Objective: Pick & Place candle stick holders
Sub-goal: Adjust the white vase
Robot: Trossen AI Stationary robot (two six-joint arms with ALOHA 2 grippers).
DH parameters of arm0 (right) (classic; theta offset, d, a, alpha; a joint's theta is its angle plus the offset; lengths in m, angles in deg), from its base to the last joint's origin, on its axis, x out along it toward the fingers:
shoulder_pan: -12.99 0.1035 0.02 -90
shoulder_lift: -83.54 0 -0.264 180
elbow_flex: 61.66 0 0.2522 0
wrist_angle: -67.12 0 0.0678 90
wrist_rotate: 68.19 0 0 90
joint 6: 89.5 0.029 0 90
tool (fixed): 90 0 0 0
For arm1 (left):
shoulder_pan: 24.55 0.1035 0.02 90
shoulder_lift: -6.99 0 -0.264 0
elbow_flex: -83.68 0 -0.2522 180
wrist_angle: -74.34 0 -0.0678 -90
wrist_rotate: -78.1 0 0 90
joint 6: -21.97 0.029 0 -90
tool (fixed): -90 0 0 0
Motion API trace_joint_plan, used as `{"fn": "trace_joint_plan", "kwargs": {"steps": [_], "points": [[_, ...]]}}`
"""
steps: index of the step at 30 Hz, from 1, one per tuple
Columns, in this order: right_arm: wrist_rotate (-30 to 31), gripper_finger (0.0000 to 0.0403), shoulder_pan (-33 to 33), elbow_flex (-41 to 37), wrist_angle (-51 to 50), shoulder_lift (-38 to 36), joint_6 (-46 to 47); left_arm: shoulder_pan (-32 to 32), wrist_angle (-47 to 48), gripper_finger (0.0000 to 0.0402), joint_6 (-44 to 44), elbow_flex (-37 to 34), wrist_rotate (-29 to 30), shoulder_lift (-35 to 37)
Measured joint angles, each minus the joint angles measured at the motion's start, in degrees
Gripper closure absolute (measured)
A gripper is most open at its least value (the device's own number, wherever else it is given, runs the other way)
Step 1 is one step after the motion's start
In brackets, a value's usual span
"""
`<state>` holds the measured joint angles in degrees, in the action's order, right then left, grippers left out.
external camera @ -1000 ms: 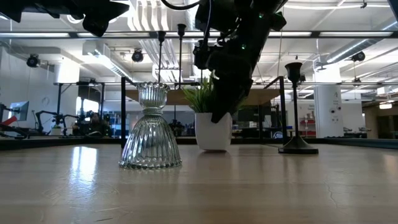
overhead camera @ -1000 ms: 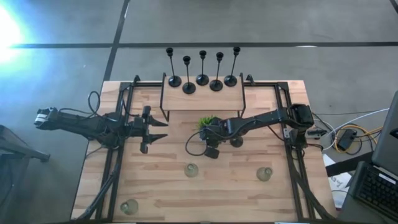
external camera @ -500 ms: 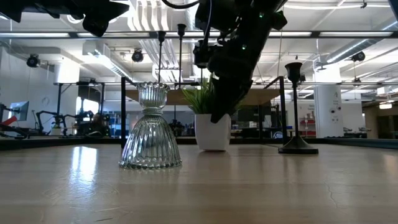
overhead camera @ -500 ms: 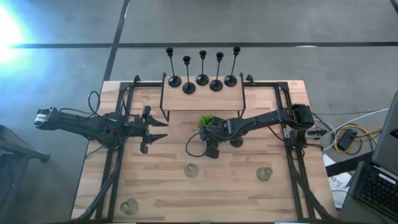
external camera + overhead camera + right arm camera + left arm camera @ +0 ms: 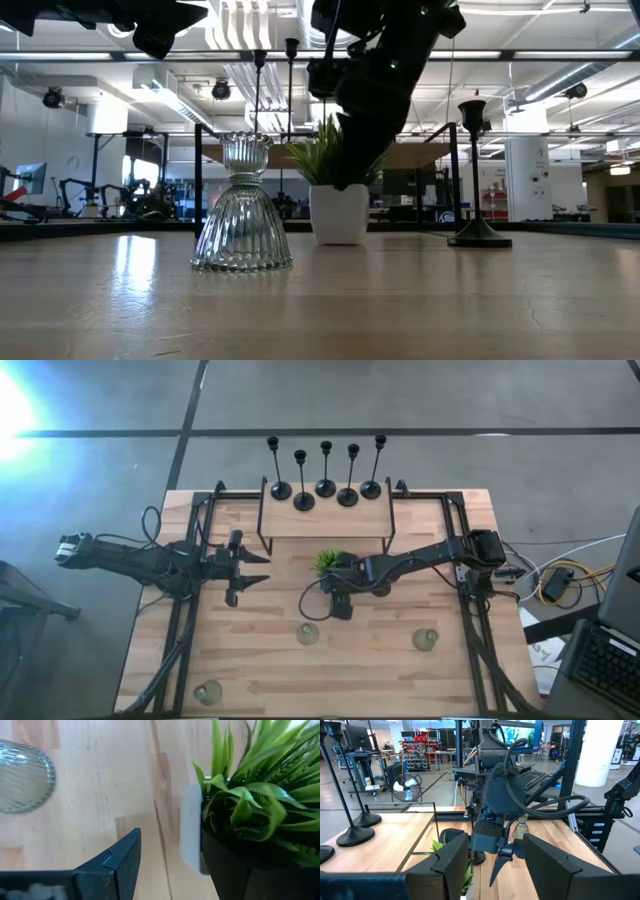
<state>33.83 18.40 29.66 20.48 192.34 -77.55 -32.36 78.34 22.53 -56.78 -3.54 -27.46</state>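
Note:
Five slim black candle stick holders (image 5: 325, 485) stand by their round bases on the raised shelf at the table's far edge. A sixth one (image 5: 477, 185) stands on the table by my right arm. Three squat glass holders rest on their bases: one at the near middle (image 5: 308, 633), also in the low view (image 5: 242, 210) and the right wrist view (image 5: 22, 775), one at the near right (image 5: 425, 639) and one at the near left (image 5: 207, 693). My right gripper (image 5: 340, 605) hangs open and empty just near of the small green plant (image 5: 330, 560). My left gripper (image 5: 255, 568) waits open at the left.
The plant in its white pot (image 5: 338, 212) stands right beside my right gripper's fingers (image 5: 125, 860). The shelf's black frame (image 5: 262, 530) and the side rails (image 5: 470, 620) border the table. Bare wood lies between the glass holders.
My right gripper has moved a little toward the table's near edge, away from the plant and toward the middle glass holder, opening wider. The holders have kept still, but the plant has shifted a little to the left.

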Motion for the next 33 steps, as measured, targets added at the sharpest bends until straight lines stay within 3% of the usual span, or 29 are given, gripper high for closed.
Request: {"fn": "trace_joint_plan", "kwargs": {"steps": [14, 33], "points": [[0.27, 0.0188, 1.39, 0.00, 0.07, -0.25, -0.21, 0.00, 0.33, 0.0209, -0.15, 0.00, 0.02, 0.00], [6.59, 0.0188, 3.49, 0.02, -0.46, -0.42, -3.44, 0.02, 0.37, 0.0209, -0.15, 0.00, 0.02, 0.00]]}}
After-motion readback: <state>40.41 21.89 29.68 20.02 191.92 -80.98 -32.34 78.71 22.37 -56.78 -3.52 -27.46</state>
